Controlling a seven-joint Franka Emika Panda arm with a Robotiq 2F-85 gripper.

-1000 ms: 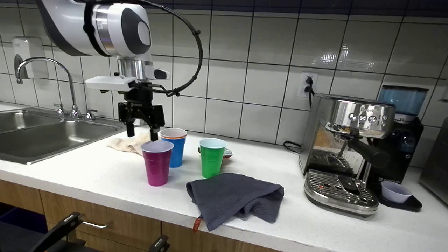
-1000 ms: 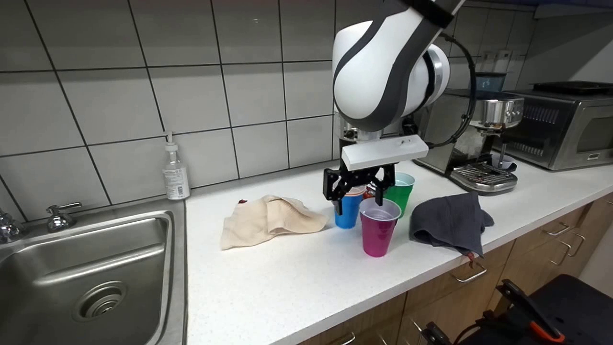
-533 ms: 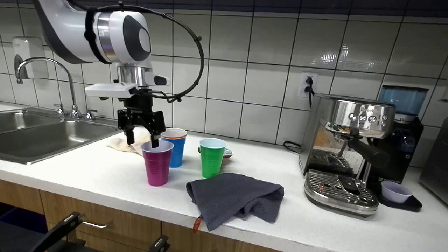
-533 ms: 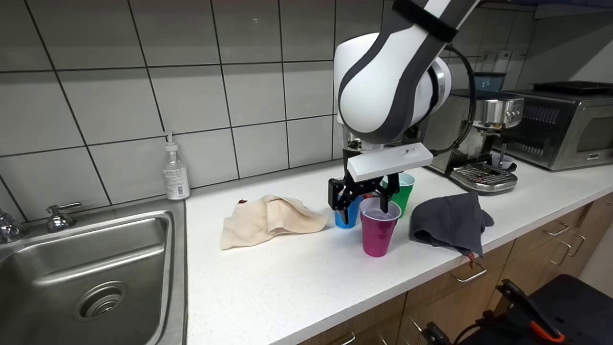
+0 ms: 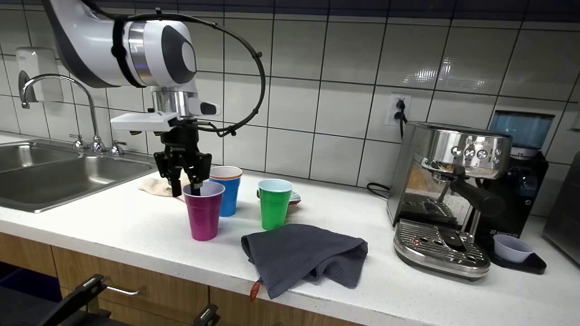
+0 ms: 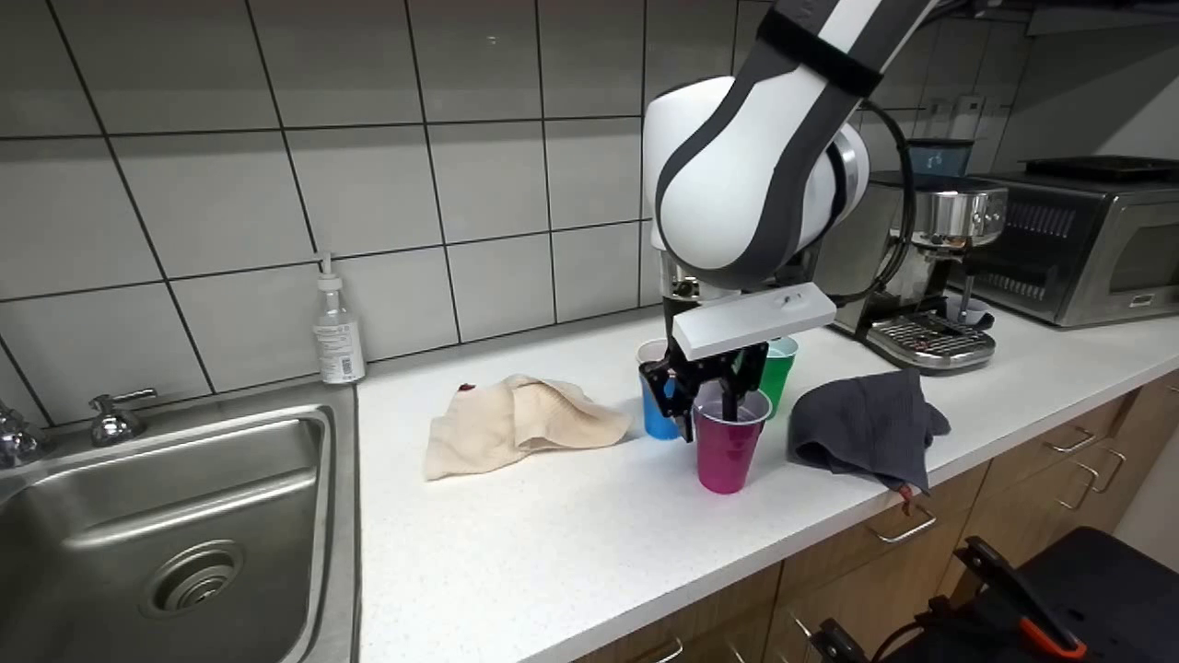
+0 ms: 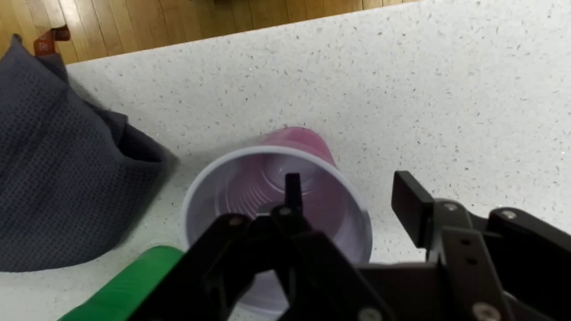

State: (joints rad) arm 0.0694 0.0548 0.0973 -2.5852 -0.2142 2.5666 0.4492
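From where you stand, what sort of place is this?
Most likely a kitchen or break room; home or office, I can't tell. The signs are a two-basin stainless steel sink, a boxy, shiny silver espresso machine and a tapered magenta plastic cup.

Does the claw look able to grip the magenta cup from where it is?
Probably yes: the open claw straddles the rim of the magenta cup, one finger inside and the other outside, with only the cup's wall between them. The blue cup stands nearby but doesn't look in the way.
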